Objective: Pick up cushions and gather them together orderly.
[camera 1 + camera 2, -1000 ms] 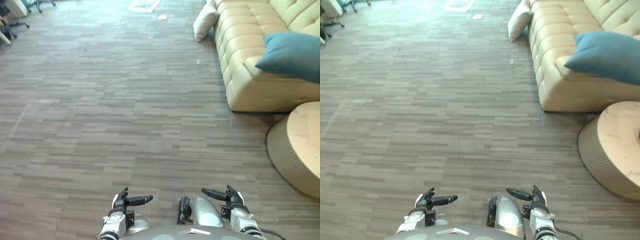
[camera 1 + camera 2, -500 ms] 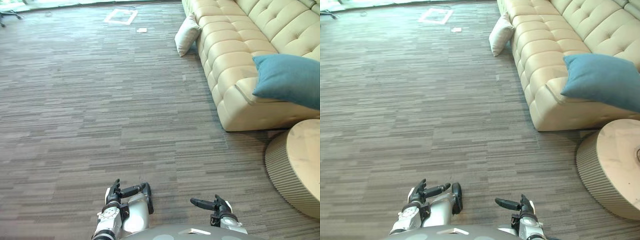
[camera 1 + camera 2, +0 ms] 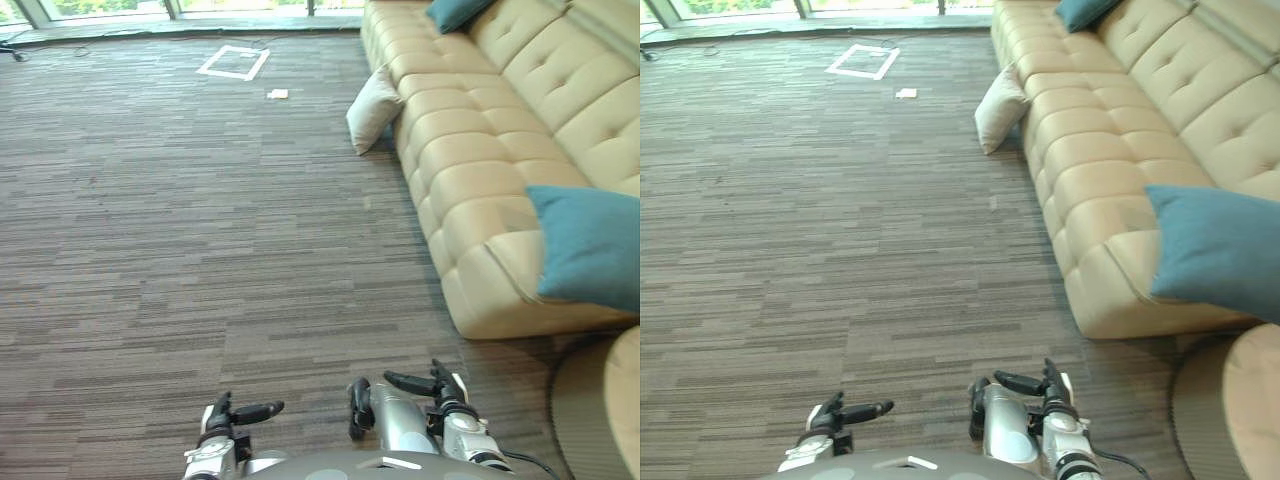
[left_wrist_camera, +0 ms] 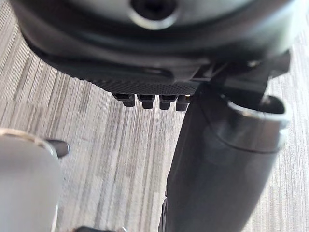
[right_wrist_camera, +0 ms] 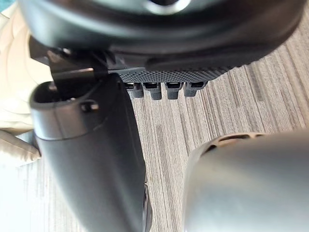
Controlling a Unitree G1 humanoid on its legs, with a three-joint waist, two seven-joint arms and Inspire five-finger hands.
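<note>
Your left hand (image 3: 228, 415) and right hand (image 3: 440, 388) hang low, relaxed and empty, free for a pickup. The sofa (image 3: 470, 150) carries a teal cushion (image 3: 590, 245) at its near end; a cream cushion (image 3: 372, 108) leans on the floor (image 3: 200, 220) against its side, likely fallen.

Teal cushion (image 3: 590, 245), cream cushion (image 3: 372, 108), beige tufted sofa (image 3: 470, 180) — grey striped floor (image 3: 200, 220)

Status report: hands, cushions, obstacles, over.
Open, empty: left hand, right hand. One white cushion on floor against sofa; blue cushion on sofa's near end. Beside it, round table.
</note>
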